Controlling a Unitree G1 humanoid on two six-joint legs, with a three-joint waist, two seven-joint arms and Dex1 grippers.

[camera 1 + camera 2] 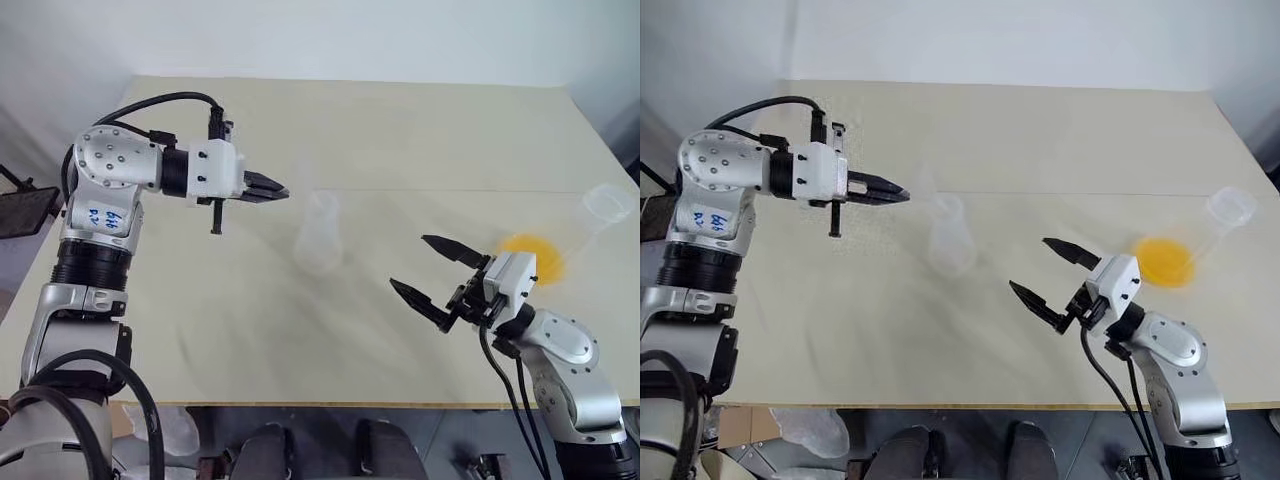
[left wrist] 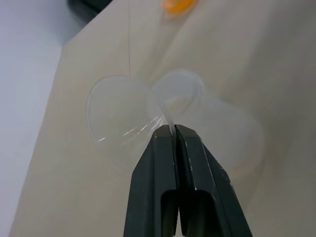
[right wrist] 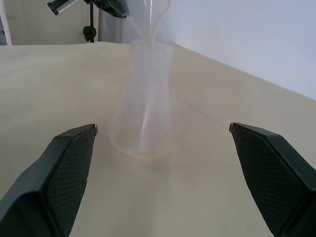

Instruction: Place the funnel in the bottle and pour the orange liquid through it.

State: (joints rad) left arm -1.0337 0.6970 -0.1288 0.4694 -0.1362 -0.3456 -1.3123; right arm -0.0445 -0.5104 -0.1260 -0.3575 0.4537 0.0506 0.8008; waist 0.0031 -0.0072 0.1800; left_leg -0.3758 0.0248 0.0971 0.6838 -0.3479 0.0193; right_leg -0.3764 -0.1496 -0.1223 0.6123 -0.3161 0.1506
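My left gripper (image 1: 283, 190) is shut on the rim of the clear funnel (image 2: 163, 111) and holds it in the air at the mouth of the bottle (image 1: 318, 240). In the right wrist view the funnel (image 3: 155, 15) tapers down to the bottle's (image 3: 143, 108) neck; whether its tip is inside I cannot tell. The bottle stands upright in the middle of the table. My right gripper (image 1: 410, 262) is open and empty, to the bottle's right, facing it from a short distance. The orange liquid (image 1: 530, 255) glows at the bottom of a larger clear vessel (image 1: 606, 203) on the far right.
The pale wooden table (image 1: 400, 130) has a thin seam running across it behind the bottle. A black object (image 1: 20, 210) sits off the table's left edge. Crumpled clear plastic (image 1: 175, 430) lies below the front edge.
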